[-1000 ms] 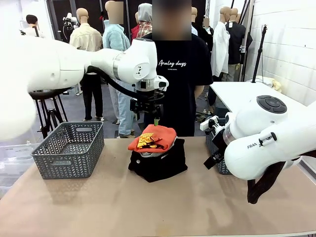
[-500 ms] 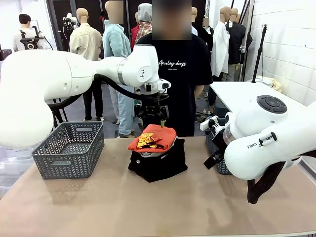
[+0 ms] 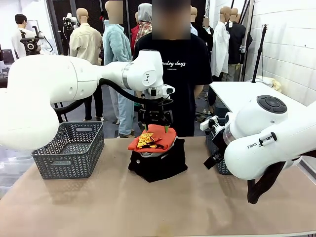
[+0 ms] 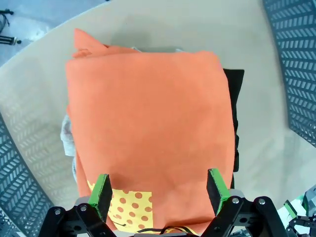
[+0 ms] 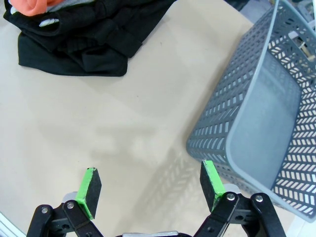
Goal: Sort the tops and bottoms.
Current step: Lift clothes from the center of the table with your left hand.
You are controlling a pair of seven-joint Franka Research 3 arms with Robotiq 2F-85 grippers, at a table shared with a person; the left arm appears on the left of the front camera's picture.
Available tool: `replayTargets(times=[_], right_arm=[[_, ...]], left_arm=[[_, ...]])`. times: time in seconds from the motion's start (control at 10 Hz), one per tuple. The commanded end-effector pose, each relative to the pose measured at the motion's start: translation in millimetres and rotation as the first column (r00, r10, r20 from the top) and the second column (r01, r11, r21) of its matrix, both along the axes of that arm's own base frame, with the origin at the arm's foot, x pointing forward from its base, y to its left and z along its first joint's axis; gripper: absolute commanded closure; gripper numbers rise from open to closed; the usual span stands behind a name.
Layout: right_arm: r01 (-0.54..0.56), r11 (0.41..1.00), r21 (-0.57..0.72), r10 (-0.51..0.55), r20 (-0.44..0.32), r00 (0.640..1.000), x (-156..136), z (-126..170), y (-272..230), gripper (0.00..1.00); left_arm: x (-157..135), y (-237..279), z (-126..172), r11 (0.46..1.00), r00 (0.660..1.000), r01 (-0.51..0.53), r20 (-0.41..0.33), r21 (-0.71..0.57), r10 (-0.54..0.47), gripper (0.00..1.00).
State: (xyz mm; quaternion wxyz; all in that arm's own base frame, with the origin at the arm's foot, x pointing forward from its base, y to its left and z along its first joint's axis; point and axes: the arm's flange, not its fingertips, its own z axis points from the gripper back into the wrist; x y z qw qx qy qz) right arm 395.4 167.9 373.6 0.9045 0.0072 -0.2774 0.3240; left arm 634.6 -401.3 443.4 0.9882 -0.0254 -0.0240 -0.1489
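A pile of clothes lies mid-table. The red-orange top with a yellow patch lies uppermost, a pale grey top peeks out under it, and the black bottoms lie beneath both. My left gripper hangs open over the near part of the orange top, and its green pads stand on either side of the cloth without holding it. Off to the right, my right gripper is open over bare table, with the black bottoms beyond it.
A grey basket stands at the table's left. A second grey basket stands at the right, partly hidden behind my right arm in the front view. A person in a black T-shirt stands at the far side behind the pile.
My left gripper has come down and a little to the right, closer to the orange top. The right arm and the pile have not moved.
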Motion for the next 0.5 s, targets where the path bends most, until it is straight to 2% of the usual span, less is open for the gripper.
replayTargets(times=[0.0,0.2,0.3,0.4], right_arm=[[0.002,1.0,0.002,-0.002,-0.002,1.0,-0.3,-0.3,0.0,0.0],[0.002,1.0,0.002,-0.002,-0.002,1.0,-0.3,-0.3,0.0,0.0],[0.002,1.0,0.002,-0.002,-0.002,1.0,-0.3,-0.3,0.0,0.0],[0.002,1.0,0.002,-0.002,-0.002,1.0,-0.3,-0.3,0.0,0.0]], left_arm=[[7.7,-6.9,0.5,0.998,0.997,-0.045,-0.058,-0.031,0.043,0.0],[7.9,-4.5,-5.3,0.998,0.997,-0.048,-0.067,-0.043,0.045,0.0],[8.5,-1.1,-6.6,0.998,0.998,-0.045,-0.045,-0.051,0.043,0.05],[7.7,-0.4,-9.3,0.999,0.996,-0.04,-0.076,-0.023,0.038,0.25]])
